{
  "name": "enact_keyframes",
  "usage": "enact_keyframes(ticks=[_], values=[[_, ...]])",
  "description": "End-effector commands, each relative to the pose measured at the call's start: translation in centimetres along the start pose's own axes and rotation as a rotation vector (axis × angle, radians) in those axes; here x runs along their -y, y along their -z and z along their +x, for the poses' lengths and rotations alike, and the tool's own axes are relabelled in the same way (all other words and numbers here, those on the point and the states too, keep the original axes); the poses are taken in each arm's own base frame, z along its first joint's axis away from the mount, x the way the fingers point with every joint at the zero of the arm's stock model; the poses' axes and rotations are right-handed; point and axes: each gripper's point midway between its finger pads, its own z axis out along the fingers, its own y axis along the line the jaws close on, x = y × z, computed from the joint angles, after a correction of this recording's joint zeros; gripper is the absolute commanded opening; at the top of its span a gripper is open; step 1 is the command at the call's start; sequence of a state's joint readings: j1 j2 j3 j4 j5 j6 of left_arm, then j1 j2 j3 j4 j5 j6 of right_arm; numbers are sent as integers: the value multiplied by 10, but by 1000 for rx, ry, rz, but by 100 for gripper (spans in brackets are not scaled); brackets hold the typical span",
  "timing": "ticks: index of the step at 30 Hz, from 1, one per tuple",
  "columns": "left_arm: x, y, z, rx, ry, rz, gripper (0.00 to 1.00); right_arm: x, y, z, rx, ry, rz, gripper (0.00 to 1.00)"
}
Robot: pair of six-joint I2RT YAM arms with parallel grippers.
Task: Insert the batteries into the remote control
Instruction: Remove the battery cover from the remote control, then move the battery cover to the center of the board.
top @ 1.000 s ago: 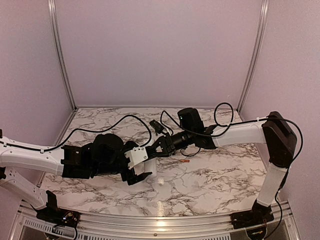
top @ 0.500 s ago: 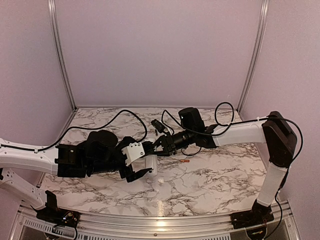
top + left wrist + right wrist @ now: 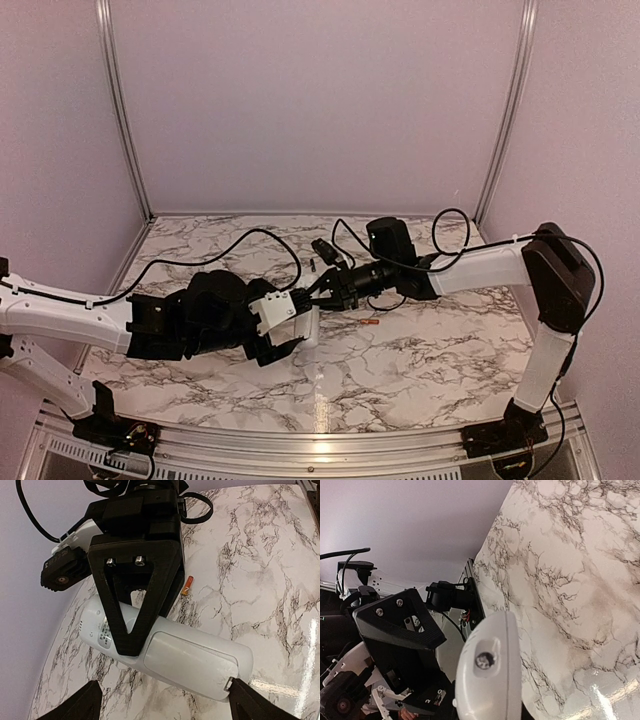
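The white remote control (image 3: pixel 195 657) is held back up well above the marble, its battery cover closed. My right gripper (image 3: pixel 131 630) is shut on the remote's end; in the right wrist view the remote (image 3: pixel 490 675) points end-on at the camera. My left gripper (image 3: pixel 167 702) is open, its fingertips (image 3: pixel 85 700) spread wide beside the remote, one touching the remote's far corner. In the top view both grippers meet at the remote (image 3: pixel 306 325). The orange battery (image 3: pixel 186 586) lies on the table, also in the top view (image 3: pixel 372 322). The dark battery is not clearly visible.
Black cables (image 3: pixel 240 245) trail over the marble table (image 3: pixel 430 350) behind the arms. A small dark stick (image 3: pixel 310 265) lies behind the grippers, too small to identify. The left arm's bulky wrist (image 3: pixel 395 630) sits close to the left of the remote.
My left arm drew back to the left, then came right again to the remote. My right gripper has kept hold of the remote and shifted slightly right.
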State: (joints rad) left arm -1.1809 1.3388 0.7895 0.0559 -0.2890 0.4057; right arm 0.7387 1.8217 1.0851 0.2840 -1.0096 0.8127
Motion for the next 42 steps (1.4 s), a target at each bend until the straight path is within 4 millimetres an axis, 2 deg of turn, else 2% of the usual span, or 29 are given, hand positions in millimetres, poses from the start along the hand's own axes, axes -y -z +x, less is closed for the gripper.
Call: enact_keyframes(ticks=[1,10,20,24,30,34,36,38,42], values=[[-8,-7,9,-10,21,-51,92,2,4,-6,23,-35,-44,0],[-10,1,4,25,57,-42,93,16,11,-11,56,-63,-27,0],[-10,3,10,17,124,-31,95,31,13,-12,80,-80,23,0],[-7,-2,2,30,253,15,94,40,15,-15,104,-87,64,0],[-6,-13,-12,-3,457,43,82,46,20,-20,136,-96,88,0],[-4,-18,-17,-8,569,59,80,48,25,-21,151,-101,98,0],[2,-24,-16,-29,595,82,80,49,27,-22,156,-100,102,0],[10,-33,-6,-96,598,91,79,50,27,-22,158,-103,103,0],[6,-45,11,-175,595,21,78,49,29,-22,162,-102,101,0]])
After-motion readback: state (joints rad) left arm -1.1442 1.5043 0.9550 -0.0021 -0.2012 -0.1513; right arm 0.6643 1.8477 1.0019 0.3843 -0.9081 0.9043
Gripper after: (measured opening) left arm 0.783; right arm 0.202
